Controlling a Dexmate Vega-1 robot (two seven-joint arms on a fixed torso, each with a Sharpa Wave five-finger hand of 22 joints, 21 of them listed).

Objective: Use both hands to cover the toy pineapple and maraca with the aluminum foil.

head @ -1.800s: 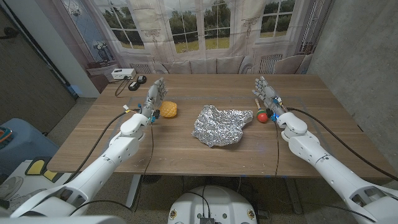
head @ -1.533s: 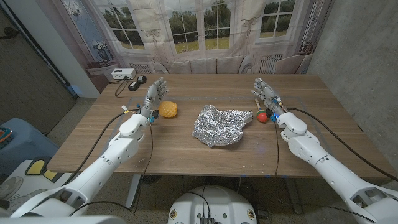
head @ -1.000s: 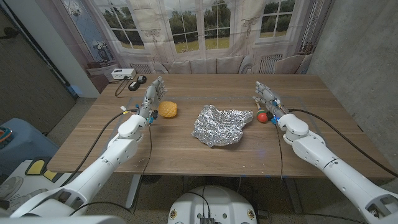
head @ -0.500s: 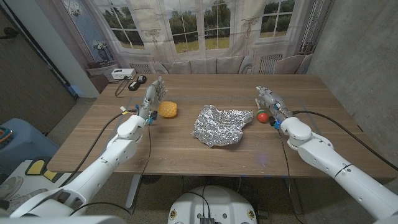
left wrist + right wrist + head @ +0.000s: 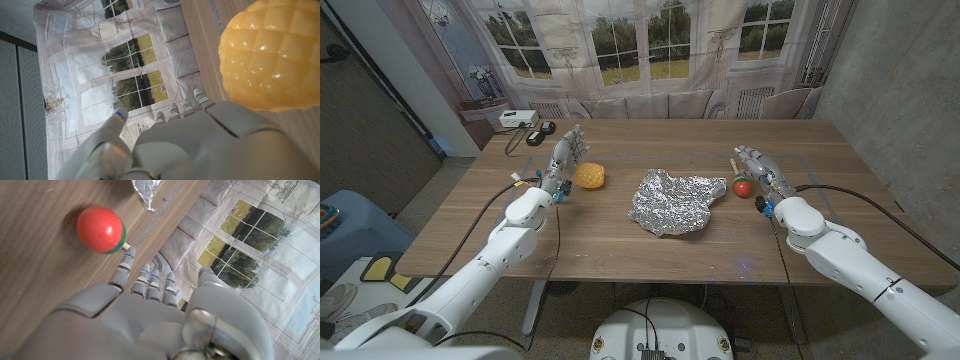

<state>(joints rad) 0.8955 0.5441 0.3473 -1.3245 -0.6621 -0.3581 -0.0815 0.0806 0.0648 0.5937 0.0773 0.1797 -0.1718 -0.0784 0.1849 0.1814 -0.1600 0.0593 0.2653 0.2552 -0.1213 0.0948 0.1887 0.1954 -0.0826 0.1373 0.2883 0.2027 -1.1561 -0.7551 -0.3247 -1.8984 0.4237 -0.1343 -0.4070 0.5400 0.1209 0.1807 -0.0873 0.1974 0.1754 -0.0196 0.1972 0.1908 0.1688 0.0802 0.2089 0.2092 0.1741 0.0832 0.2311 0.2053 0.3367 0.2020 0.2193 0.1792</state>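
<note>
Foil [image 5: 674,201] crumpled mid-frame on the table [image 5: 620,250], covering nothing. My left hand [image 5: 564,158] open beside pineapple [image 5: 590,176] at center-left; right hand [image 5: 757,171] open, probably just clear of maraca [image 5: 742,185] center-right.

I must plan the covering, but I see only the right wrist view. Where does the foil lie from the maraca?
Observer: In the head view, the aluminum foil lies crumpled at the table's middle, to the left of the maraca.
Operator: And the toy pineapple?
Observer: The toy pineapple sits left of the foil, uncovered, next to the left robot hand.
Operator: Does that hand hold anything?
Observer: No, it holds nothing; its fingers point forward.
</note>
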